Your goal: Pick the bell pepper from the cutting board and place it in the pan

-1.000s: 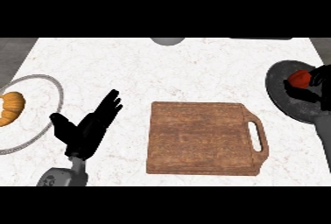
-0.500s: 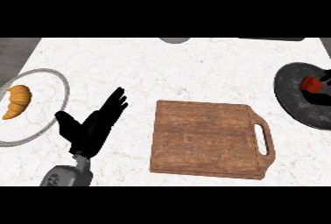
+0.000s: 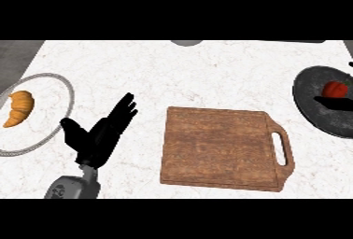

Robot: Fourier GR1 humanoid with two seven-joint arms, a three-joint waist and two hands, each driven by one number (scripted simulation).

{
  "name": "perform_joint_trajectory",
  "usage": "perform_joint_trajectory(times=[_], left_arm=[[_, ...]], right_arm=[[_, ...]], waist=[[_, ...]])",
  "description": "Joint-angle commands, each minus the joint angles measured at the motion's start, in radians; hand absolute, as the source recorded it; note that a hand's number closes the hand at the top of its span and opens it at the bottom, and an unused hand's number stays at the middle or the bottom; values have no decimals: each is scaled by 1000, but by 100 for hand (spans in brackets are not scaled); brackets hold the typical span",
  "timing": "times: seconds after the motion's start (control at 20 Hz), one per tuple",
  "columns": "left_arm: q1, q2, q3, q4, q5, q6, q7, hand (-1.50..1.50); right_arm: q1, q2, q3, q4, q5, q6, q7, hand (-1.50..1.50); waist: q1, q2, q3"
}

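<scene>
The red bell pepper [image 3: 335, 88] lies inside the dark grey pan [image 3: 310, 100] at the right edge of the counter. A black part of my right hand [image 3: 336, 103] shows just below the pepper, over the pan; the rest of it is cut off by the view's edge. The wooden cutting board [image 3: 221, 147], handle to the right, sits in the middle with nothing on it. My left hand [image 3: 103, 133] rests open to the left of the board, fingers pointing up and away.
A round plate [image 3: 66, 95] holding a croissant [image 3: 19, 108] stands at the left edge. A grey round object [image 3: 186, 43] peeks in at the counter's far edge.
My right hand has pulled back toward the right edge, uncovering the pepper in the pan. The left hand kept its pose.
</scene>
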Motion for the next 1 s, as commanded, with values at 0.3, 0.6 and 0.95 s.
perform_joint_trajectory(times=[0.3,0.6,0.95], left_arm=[[29,27,23,9,10,-30,-21,0],[15,7,37,28,2,0,-24,0],[19,18,43,14,11,-13,-3,0]], right_arm=[[12,-82,-212,49,-237,319,-127,-150],[127,-156,-212,85,-247,576,-214,-150],[221,-216,-201,78,-249,781,-325,-150]], waist=[[-12,-2,0],[-29,-6,-1],[-34,-12,-1]])
